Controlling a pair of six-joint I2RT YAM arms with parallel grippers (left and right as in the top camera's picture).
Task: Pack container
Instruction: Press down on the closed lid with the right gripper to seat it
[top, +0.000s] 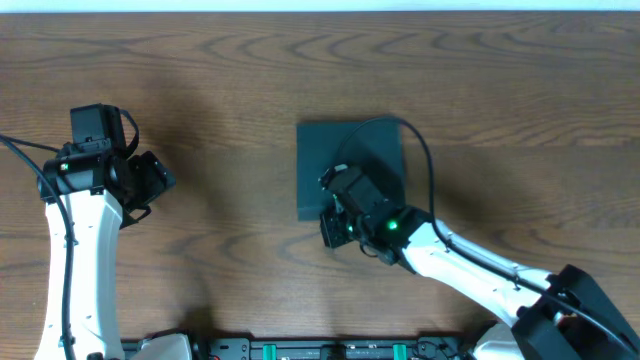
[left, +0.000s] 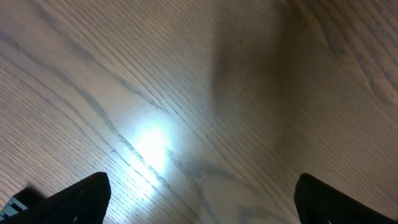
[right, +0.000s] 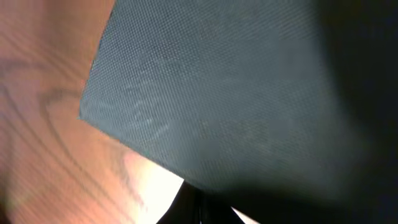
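Observation:
The container (top: 352, 152) is a dark teal-black square box in the middle of the table, its flat lid down. My right gripper (top: 332, 192) is over the box's near-left part. In the right wrist view the textured lid (right: 211, 93) fills most of the frame, and my right fingers (right: 200, 208) show as a dark pair pressed together just below its edge. I cannot tell whether they touch it. My left gripper (top: 163, 181) is far to the left of the box. In the left wrist view its fingers (left: 199, 199) are spread wide over bare wood, holding nothing.
The wooden table (top: 230, 80) surrounds the box on all sides. The right arm's black cable (top: 425, 165) arcs over the box's far right corner. No snack items show in any view.

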